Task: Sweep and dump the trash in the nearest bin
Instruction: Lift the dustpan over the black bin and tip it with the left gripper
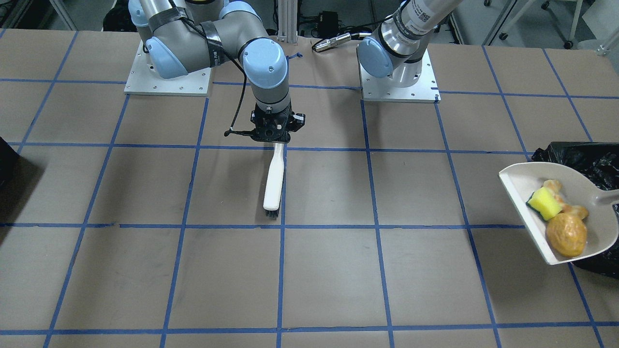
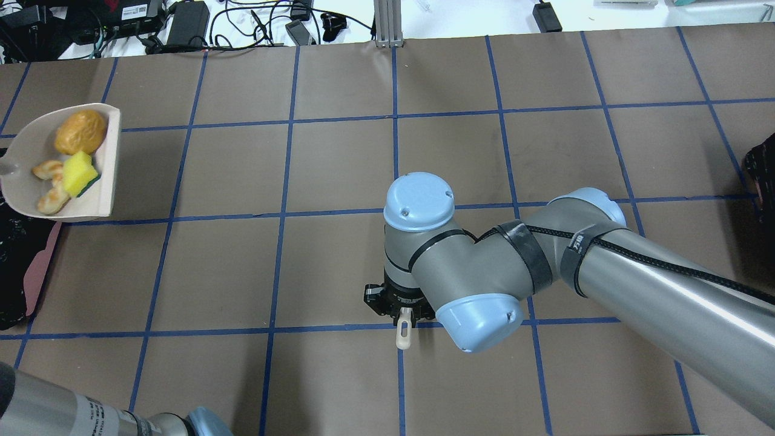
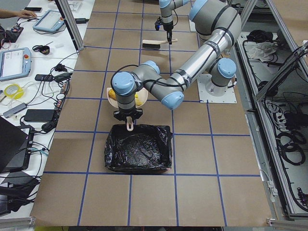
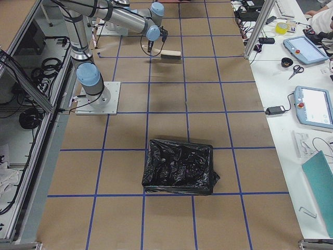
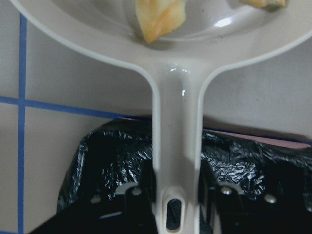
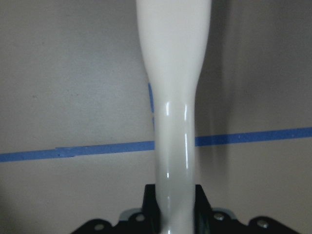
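Since all three scraps lie loose in the white dustpan (image 1: pixel 520 181), the yellow sponge (image 1: pixel 545 203), twisted pastry piece (image 2: pixel 48 169) and glossy potato-like lump (image 1: pixel 566 235) look light. The rounded lump would likely roll first on tilting. The left tool (image 5: pixel 174 195) is clamped on the pan's stiff, slick handle, a sound hold, above the rim of the bin (image 3: pixel 138 149). The right tool (image 6: pixel 175 212) grasps the brush (image 1: pixel 274 179) at mid-table.
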Tool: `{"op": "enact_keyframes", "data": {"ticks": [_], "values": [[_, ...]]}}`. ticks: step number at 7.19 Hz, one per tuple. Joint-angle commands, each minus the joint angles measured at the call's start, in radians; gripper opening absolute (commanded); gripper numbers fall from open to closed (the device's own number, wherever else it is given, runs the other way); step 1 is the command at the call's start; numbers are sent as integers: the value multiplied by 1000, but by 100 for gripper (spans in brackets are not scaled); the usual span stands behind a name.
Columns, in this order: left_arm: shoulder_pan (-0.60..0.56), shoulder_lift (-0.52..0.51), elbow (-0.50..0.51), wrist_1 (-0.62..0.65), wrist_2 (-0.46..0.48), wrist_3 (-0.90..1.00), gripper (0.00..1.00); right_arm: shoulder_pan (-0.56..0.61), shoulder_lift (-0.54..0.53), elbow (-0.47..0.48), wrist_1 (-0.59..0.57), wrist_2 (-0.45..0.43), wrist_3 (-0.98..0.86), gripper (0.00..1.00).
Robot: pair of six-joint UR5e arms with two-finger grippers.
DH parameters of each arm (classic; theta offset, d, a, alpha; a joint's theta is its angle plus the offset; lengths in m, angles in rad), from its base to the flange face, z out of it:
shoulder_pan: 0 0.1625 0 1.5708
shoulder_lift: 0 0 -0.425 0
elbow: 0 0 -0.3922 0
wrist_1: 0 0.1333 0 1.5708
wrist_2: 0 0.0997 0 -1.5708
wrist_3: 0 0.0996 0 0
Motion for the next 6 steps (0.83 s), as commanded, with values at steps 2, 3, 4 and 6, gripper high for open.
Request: {"op": "enact_keyframes", "data": {"ticks": [2,3,4,6], "values": [[146,-120,245,-58,20,124,0,71,-48,33,-8,-8,6,0],[176,-191,348,-60,46,189,0,123,-36,17,-62,-27,17,0],[202,-245,434,-58,72,207,0,139,-36,17,-67,-33,16,0],[213,-308,493,-23,147,214,0,139,-36,34,-66,-31,20,0]]}}
